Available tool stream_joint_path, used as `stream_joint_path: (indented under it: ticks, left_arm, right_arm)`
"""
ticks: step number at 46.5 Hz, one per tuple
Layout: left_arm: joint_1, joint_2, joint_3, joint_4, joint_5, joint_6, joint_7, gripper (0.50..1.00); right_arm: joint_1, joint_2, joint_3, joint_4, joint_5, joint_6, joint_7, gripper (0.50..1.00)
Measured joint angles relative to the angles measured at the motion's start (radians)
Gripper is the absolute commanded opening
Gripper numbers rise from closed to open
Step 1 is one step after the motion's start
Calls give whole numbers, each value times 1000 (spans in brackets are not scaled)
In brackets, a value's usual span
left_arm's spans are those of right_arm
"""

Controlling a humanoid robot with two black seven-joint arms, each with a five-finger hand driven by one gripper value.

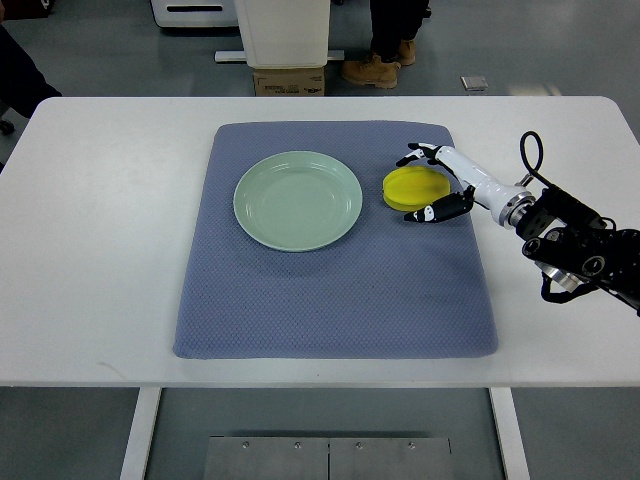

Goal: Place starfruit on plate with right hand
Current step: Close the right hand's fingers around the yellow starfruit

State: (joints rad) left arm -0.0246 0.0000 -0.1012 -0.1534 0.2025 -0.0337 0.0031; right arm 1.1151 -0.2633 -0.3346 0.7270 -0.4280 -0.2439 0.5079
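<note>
Nearest the camera, below the table's front edge, a grey metal plate (328,457) with small screws sits between the two white table legs. Above it runs the white table (100,300), and on it lies a blue-grey mat (330,300), roughly square, its near edge slightly wider than its far edge. From the picture's right edge the right arm (580,240) reaches in over the table, black joints and cables nearest the edge, then a white forearm section leading to the right hand (436,182). The hand is partly open around the starfruit (412,188): the white fingers (422,153) curve past its far side and the dark thumb (432,211) lies at its near side (whether they touch the fruit or grip it firmly cannot be told). The starfruit, bright yellow, rests on the mat near its right edge, just beside the plate (298,200) but apart from it. The plate is pale green, round, and lies toward the far middle of the mat with nothing on it. Beyond the table, on the grey floor, stand a cardboard box (288,80), a white cabinet base (285,30) and a person's tan boots (378,66); a dark sleeve (18,75) shows at the far left.
</note>
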Motion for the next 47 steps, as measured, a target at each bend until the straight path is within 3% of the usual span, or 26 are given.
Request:
stream_joint_path:
  ticks: [27, 47]
  left_arm:
    - [0, 0, 0, 0, 0, 0, 0, 1000]
    - [0, 0, 0, 0, 0, 0, 0, 1000]
  right_arm:
    - [1, 29, -29, -34, 0, 0, 0, 864]
    - [15, 29, -84, -35, -1, 0, 7, 682]
